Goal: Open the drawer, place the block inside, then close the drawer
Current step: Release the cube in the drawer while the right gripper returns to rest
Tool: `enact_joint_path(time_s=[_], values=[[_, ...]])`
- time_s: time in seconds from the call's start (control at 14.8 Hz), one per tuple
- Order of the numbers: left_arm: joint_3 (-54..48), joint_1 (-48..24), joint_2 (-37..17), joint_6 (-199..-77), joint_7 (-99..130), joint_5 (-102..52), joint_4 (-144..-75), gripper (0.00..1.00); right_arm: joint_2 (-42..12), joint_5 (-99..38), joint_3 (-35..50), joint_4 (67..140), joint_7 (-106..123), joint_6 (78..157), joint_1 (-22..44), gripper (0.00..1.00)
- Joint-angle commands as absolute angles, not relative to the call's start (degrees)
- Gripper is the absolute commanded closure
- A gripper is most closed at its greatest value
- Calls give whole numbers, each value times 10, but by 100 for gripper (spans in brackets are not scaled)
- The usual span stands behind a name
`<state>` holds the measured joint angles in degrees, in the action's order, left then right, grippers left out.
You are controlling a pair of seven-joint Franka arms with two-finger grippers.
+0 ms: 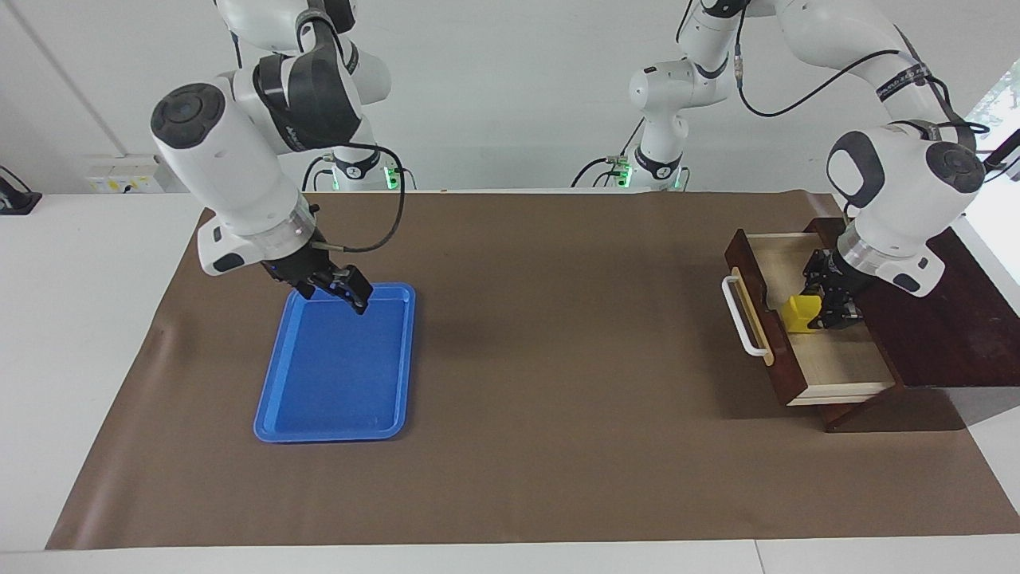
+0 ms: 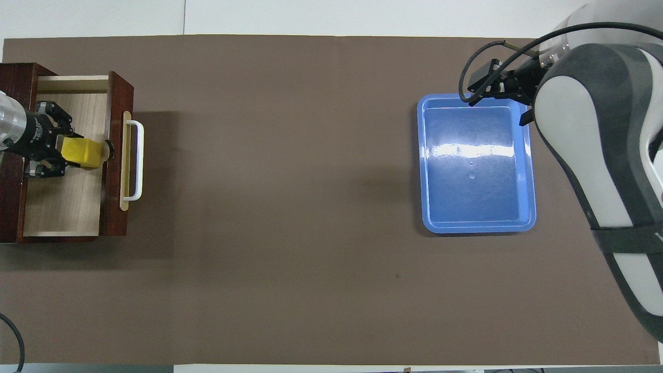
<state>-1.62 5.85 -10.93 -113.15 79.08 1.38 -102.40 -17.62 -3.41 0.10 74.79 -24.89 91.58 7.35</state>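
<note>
The dark wooden drawer (image 1: 833,363) (image 2: 62,207) stands pulled out of its dark box (image 1: 948,319), its white bar handle (image 1: 737,319) (image 2: 135,160) facing the table's middle. My left gripper (image 1: 821,311) (image 2: 71,153) reaches down into it, shut on the yellow block (image 1: 799,312) (image 2: 83,154). The block is low inside the drawer, close to the front panel. My right gripper (image 1: 356,295) (image 2: 496,109) hangs open and holds nothing, over the end of the blue tray farther from the robots.
A flat blue tray (image 1: 335,399) (image 2: 476,207) lies on the brown mat (image 1: 558,399) toward the right arm's end of the table. The drawer's box sits at the left arm's end, by the mat's edge.
</note>
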Motion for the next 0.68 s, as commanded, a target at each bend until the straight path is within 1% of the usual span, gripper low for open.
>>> enact_joint_path(time_s=[0.0, 0.07, 0.14, 0.2, 0.27, 0.47, 0.61], values=[[-18, 64, -79, -1152, 780, 12, -1067, 100, -95, 19, 7, 836, -185, 927, 76, 0], [-18, 64, -79, -1151, 781, 12, -1066, 100, -73, 28, 7, 860, -161, 932, 75, 0], [-18, 64, -80, -1146, 781, 12, -1060, 69, -53, 30, 7, 886, -133, 940, 69, 0], [-18, 63, -84, -1138, 785, 12, -1046, 6, -32, 30, 7, 914, -114, 948, 66, 0], [-18, 61, -86, -1117, 786, 11, -1022, 0, -9, 30, 7, 944, -107, 955, 57, 0], [-23, 51, -93, -1040, 803, -5, -935, 0, 51, 30, 7, 1020, -107, 984, 54, 0], [-24, 5, -98, -1045, 875, -4, -932, 0, 60, 30, 7, 1021, -106, 974, 53, 0]])
